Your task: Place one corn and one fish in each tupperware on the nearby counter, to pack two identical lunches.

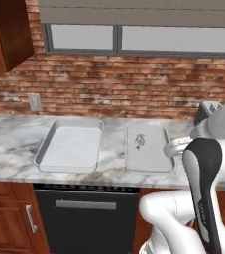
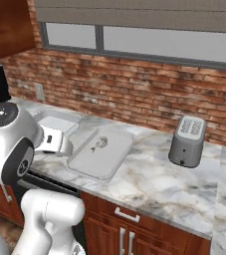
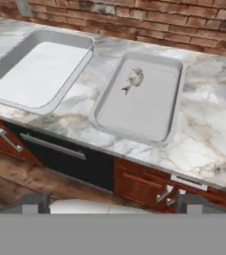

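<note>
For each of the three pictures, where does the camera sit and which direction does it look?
Left base view: behind the arm's left, facing the brick wall; white arm at lower right; two shallow pale-grey trays.
Right base view: behind its right; arm at lower left; grey toaster.
Hand view: on the hand, looking down at the marbled counter; dark fingers apart.
Shared: small dark-grey fish in one tray.
</note>
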